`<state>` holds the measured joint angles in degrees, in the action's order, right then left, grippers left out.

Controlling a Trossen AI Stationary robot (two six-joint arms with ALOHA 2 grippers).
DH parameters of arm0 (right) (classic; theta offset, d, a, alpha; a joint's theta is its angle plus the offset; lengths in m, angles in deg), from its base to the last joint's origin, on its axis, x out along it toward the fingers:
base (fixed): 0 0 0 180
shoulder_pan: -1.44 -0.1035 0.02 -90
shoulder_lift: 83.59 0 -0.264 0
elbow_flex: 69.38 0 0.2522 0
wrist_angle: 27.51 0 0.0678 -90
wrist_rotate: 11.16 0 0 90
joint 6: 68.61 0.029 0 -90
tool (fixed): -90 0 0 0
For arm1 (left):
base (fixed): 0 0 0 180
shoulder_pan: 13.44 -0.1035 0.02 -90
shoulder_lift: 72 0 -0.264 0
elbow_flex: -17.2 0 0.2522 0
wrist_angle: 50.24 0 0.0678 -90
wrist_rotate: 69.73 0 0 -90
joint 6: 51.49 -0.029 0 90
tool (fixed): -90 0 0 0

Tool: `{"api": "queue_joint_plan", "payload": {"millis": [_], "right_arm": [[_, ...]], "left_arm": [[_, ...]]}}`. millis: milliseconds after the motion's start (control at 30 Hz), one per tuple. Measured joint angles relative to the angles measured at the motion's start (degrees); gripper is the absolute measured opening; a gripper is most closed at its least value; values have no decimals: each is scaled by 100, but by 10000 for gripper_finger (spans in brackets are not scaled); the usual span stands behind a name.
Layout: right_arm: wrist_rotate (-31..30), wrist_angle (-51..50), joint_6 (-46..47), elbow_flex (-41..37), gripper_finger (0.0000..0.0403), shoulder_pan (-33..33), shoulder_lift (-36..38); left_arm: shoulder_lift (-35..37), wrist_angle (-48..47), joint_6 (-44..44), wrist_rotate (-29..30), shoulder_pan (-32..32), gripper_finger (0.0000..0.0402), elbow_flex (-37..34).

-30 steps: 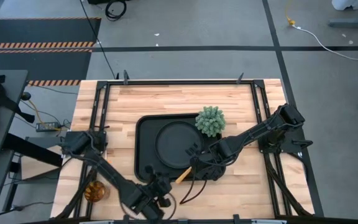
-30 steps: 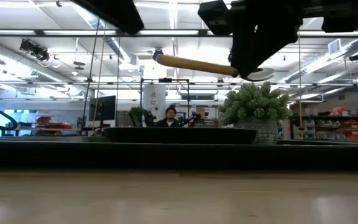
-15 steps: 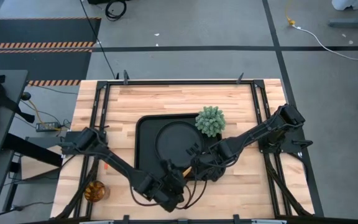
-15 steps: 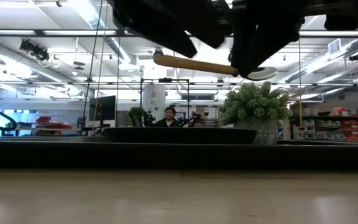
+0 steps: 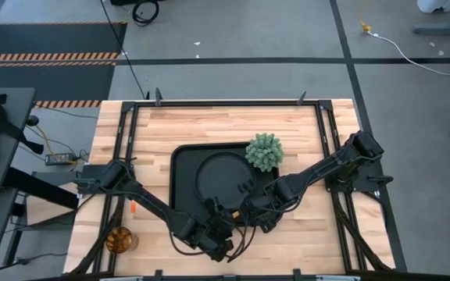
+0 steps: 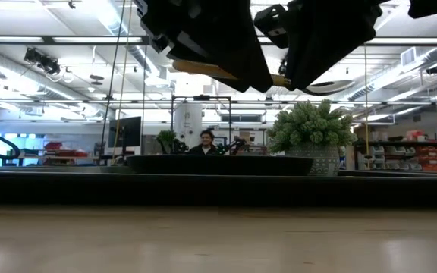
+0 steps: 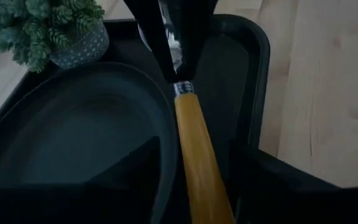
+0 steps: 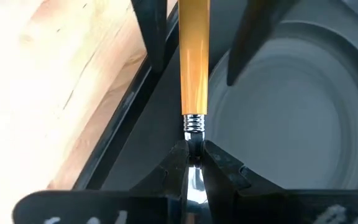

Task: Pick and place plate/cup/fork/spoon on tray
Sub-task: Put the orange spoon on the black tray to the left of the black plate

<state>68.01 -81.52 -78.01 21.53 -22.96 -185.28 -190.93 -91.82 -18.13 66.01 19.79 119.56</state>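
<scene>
The spoon [image 8: 194, 59] has a yellow-orange handle and a shiny silver neck, and it is hanging level in the air above the near right part of the tray [image 5: 180, 168]. The right gripper [image 8: 194, 163] is pinching the spoon at its metal neck, with its fingers closed tightly there. The handle is pointing toward the left gripper [image 5: 213, 226], which is sitting at the near edge of the tray, very close to the right gripper. In the left wrist view the handle is lying between the two dark fingers [image 7: 272, 186] of the left gripper; they are standing apart on each side of it, and I cannot tell if they are touching it. The plate [image 5: 221, 178] is lying in the tray, with a small green plant [image 5: 264, 151] in a pot at its far right side. The cup [image 5: 118, 240] is standing on the table at the near left, well apart from the tray, and the fork [image 5: 132, 208] is lying on the wood just far of it.
</scene>
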Motion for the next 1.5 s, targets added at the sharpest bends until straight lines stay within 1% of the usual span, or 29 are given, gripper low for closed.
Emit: {"api": "queue_joint_plan", "payload": {"millis": [133, 233, 400, 467, 533, 633, 733, 800, 867, 967, 1067, 1200, 1267, 1300, 1333, 1367, 1500], "right_arm": [[10, 22, 235, 0, 48, -32, 0], [44, 3, 504, -2, 48, -69, -4], [57, 17, 887, -2, 48, -104, -5], [59, 26, 975, -2, 54, -143, -4], [122, 24, 1061, -2, 68, -190, 0], [235, 139, 1222, 4, 102, -245, 45], [280, 225, 1242, 4, 147, -302, 139], [252, 232, 1238, 4, 178, -329, 249], [95, 236, 1236, 4, 206, -354, 405], [-103, 179, 1407, 4, 240, -388, 668], [-194, 117, 1916, 4, 258, -425, 911], [-219, -47, 2466, 7, 261, -552, 1036], [-217, -78, 2707, 7, 255, -672, 1010], [-214, -90, 2833, 2, 252, -750, 978], [-191, -83, 2954, -21, 248, -830, 924], [-147, -89, 3078, -54, 244, -915, 869], [-92, -17, 3680, -283, 233, -1281, 685]], "left_arm": [[0, -46, 37, -301, -17, 117, 0], [0, -83, 52, -367, -47, 63, 0], [11, -110, 44, -376, -59, 62, 0], [42, -128, 36, -500, -31, 62, 0], [69, -134, -3, -719, -15, 62, 7], [74, -214, 33, -833, 60, 62, 7], [76, -390, 92, -825, 134, 70, 7], [76, -662, 265, -791, 147, 70, 7], [120, -1098, 550, -717, 141, 68, 7], [343, -2008, 1297, -514, 140, 67, 5], [703, -3124, 2441, -164, 191, 70, 5], [1165, -4951, 4679, 250, 265, 70, 7], [1207, -5992, 5953, 360, 319, 66, 11], [1193, -6279, 6557, 345, 347, 66, -1], [1201, -6233, 6818, 324, 378, 66, -97], [1236, -5966, 6878, 298, 391, 66, -274], [1271, -5373, 7358, -265, 455, 71, -967]]}}
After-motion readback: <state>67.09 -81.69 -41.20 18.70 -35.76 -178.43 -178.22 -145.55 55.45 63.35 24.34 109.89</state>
